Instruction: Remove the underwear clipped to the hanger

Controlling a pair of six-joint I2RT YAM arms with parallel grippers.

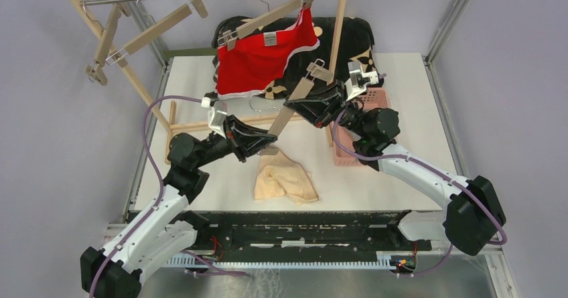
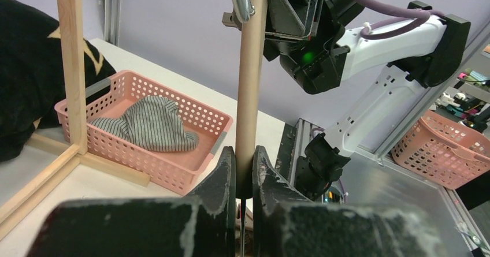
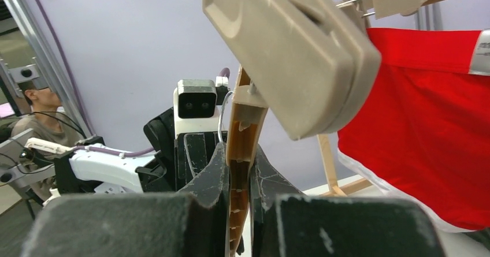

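Looking down from above, the loose hanger (image 1: 283, 120) slants between the two arms, the left gripper (image 1: 268, 146) clenched on its lower end and the right gripper (image 1: 296, 104) clenched higher up its bar. Behind that hanger the red underwear (image 1: 258, 63) hangs clipped to another hanger on the wooden rack (image 1: 340, 13), with a black cushion (image 1: 348, 40) farther back. The beige underwear (image 1: 285, 181) lies crumpled on the table just in front of the held hanger's lower end. To its right, the right arm covers most of a pink basket (image 2: 138, 156). From the left wrist, the jaws squeeze the round bar, and beyond it the basket's inside shows, holding the striped underwear (image 2: 150, 124), which the overhead view hides. From the right wrist, the jaws pinch the hanger's hollow, ribbed plastic bar. Its clip (image 3: 289, 55) looms close and blocks part of the red underwear behind, and a person (image 3: 37, 104) sits far off to the left.
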